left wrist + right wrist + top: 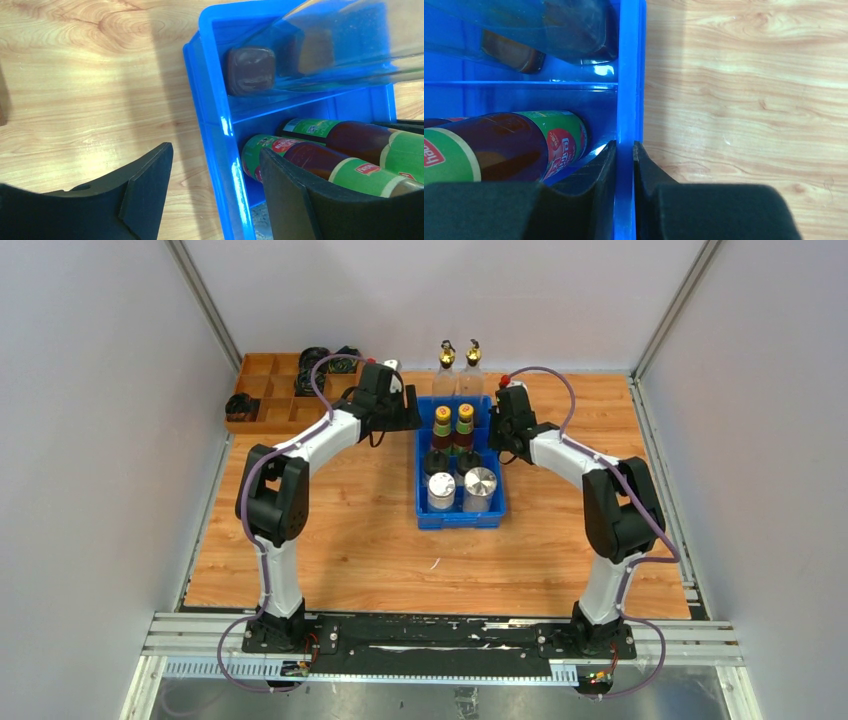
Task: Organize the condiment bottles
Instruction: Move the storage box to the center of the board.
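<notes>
1. Grey walls close in a wooden table (340,530) on three sides. Bare wood lies in front of the blue bin (460,522) and on both of its sides.
2. The bin sits back-centre and holds pairs, back to front: clear bottles (445,368), dark bottles (441,424), black-capped jars (436,461), silver shakers (441,490).
3. The left gripper (216,150) is parted and straddles the bin's left wall, one finger over wood and one inside by a dark bottle.
4. The right gripper (624,145) is pinched tight on the bin's right wall.
5. A wooden tray (262,390) with black cables (241,405) stands far-left, apart from the bin.
</notes>
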Controlling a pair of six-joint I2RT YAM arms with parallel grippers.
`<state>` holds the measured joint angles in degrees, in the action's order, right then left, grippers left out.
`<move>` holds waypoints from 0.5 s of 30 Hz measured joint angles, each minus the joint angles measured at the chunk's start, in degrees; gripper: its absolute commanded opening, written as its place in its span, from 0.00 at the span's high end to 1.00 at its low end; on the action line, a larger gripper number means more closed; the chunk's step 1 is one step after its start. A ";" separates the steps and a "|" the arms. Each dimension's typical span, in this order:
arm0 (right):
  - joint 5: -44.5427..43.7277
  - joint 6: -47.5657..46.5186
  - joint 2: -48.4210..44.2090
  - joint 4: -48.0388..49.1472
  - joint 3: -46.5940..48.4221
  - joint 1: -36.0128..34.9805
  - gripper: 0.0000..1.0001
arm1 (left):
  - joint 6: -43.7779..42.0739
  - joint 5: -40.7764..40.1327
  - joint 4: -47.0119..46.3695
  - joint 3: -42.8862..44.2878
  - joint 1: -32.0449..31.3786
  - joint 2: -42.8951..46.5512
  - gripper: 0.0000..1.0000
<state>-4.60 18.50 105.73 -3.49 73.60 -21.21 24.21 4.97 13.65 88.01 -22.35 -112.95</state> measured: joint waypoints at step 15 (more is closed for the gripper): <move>-7.34 5.73 -2.40 -1.84 -2.67 -1.55 0.75 | 0.22 0.17 -0.46 -1.73 -0.66 0.00 0.27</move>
<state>-11.94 24.23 103.33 -5.32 70.94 -22.76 24.43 5.15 13.19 86.28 -23.00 -112.95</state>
